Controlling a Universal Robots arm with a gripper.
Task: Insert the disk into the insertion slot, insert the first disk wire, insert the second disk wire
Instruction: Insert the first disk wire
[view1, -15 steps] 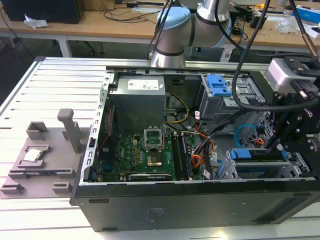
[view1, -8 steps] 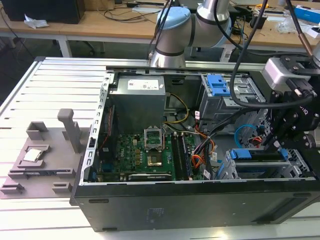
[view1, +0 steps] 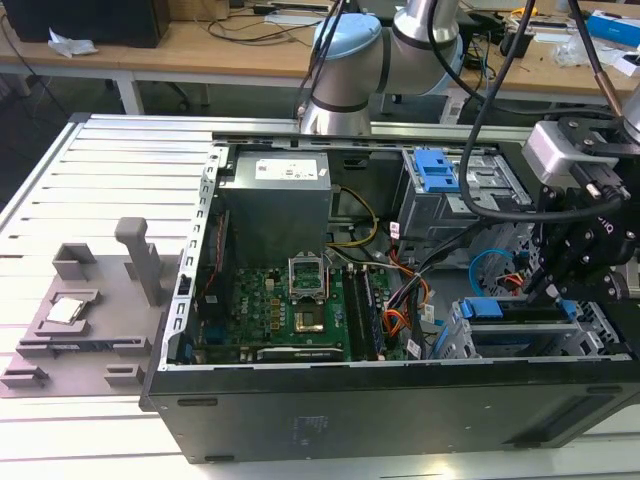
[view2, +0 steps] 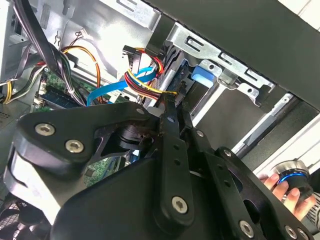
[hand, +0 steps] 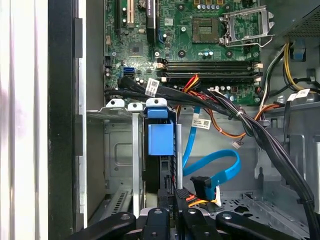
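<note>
The disk (hand: 160, 140), framed by its blue carrier, sits inside the insertion slot (hand: 117, 150), a silver metal cage at the exterior view's right (view1: 455, 335). In the exterior view the disk's blue carrier (view1: 495, 308) lies just below my gripper (view1: 548, 290). In the second wrist view my gripper (view2: 175, 100) is shut on a black plug with yellow, red and black wires (view2: 147, 85), held close to the disk's blue tab (view2: 205, 75). A blue flat cable (hand: 225, 167) with a loose black plug (hand: 202, 185) hangs beside the disk, just above my gripper (hand: 172, 202).
The open computer case holds a green motherboard (view1: 290, 300), a grey power supply (view1: 275, 200) and a taller grey bay with a blue clip (view1: 435, 170). Black cable bundles (hand: 240, 120) cross above the cage. A grey fixture (view1: 80, 310) lies outside the case. A person's hand (view2: 280, 187) holds a knob.
</note>
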